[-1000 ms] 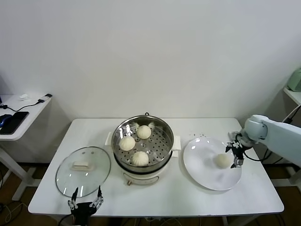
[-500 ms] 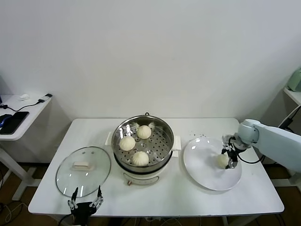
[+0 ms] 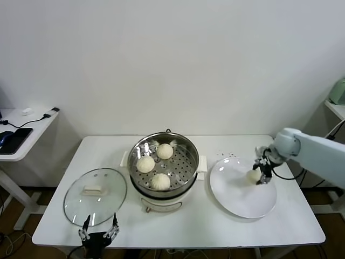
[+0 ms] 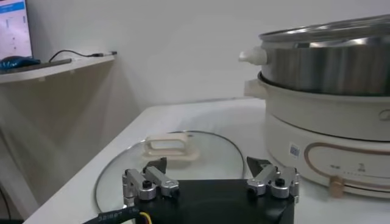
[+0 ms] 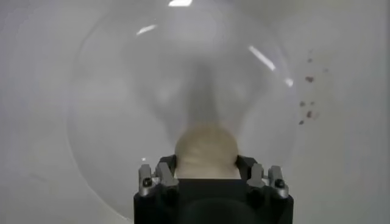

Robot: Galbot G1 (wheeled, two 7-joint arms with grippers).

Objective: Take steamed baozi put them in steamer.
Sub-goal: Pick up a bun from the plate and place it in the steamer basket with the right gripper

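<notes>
A white table [image 3: 215,226] carries everything. The steamer [image 3: 164,169] is set at its middle, with three steamed baozi [image 3: 160,181] held on the perforated tray inside. A glass lid [image 3: 95,196] is laid flat near the front left corner, and a white plate [image 3: 237,199] is placed toward the right edge. The fourth baozi [image 3: 253,175] is found over the plate's far right part, gripped between the jaws of the right gripper [image 3: 261,173]. The left gripper [image 3: 97,233] is parked at the front edge beside the lid, its jaws spread wide with nothing between them.
</notes>
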